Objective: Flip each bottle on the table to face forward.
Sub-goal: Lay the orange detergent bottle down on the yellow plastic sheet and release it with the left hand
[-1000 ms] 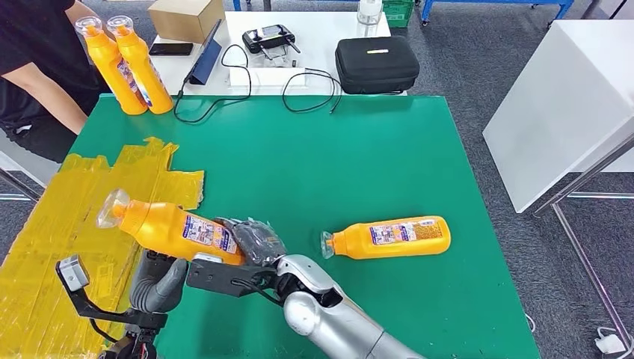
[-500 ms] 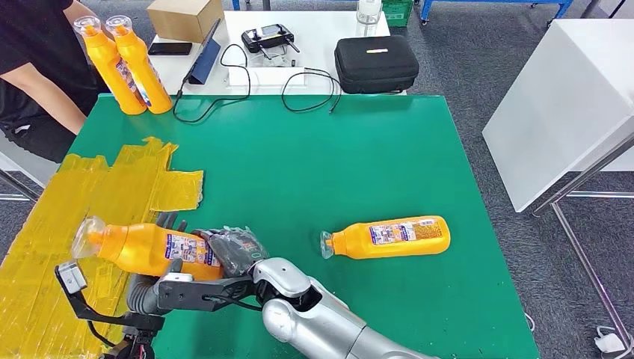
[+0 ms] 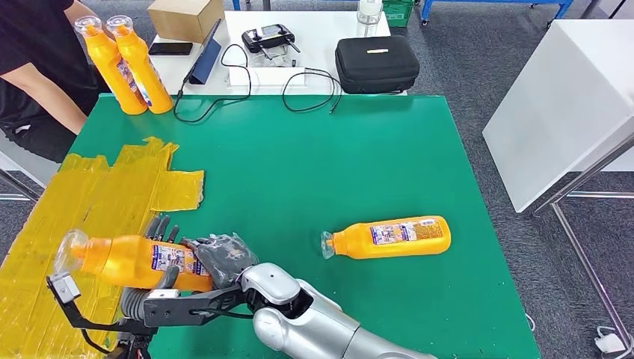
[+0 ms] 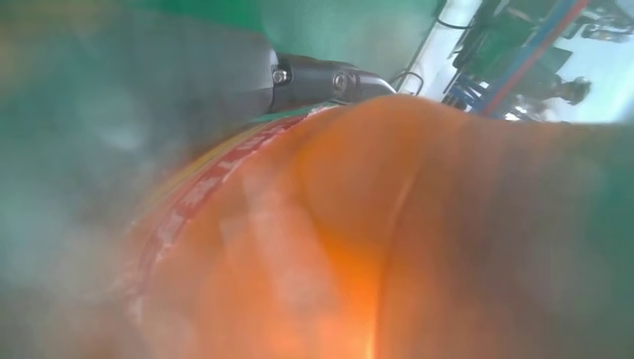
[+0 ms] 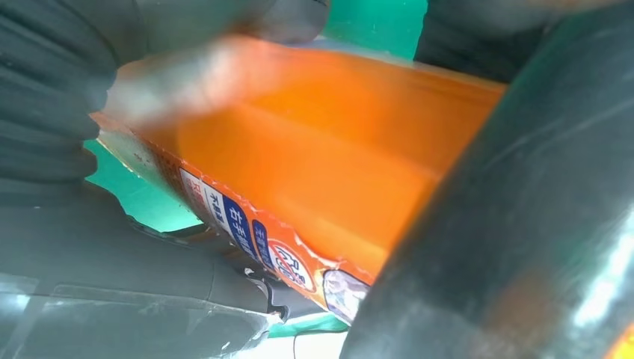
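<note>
An orange bottle (image 3: 127,258) with a clear cap hangs almost level over the table's front left, cap pointing left. My right hand (image 3: 220,258) grips its base end, and dark fingers (image 5: 45,75) wrap the bottle (image 5: 299,164) in the right wrist view. My left hand (image 3: 158,235) is starting to close around the body from behind, thumb in front; the left wrist view shows the bottle (image 4: 336,239) blurred and very close. A second orange bottle (image 3: 389,237) lies on its side on the green table (image 3: 314,164), label up, cap to the left. Two more bottles (image 3: 127,67) stand upright at the far left corner.
Yellow tape (image 3: 75,209) covers the table's left side, under the held bottle. A person (image 3: 34,67) stands by the far left corner. Behind the table sit a black case (image 3: 376,63), a cardboard box (image 3: 185,16), a controller (image 3: 271,36) and cables. A white table (image 3: 561,97) stands to the right.
The held bottle has moved left and down over the yellow tape and has levelled out. The left hand's fingers have come up behind it. The lying bottle has not moved.
</note>
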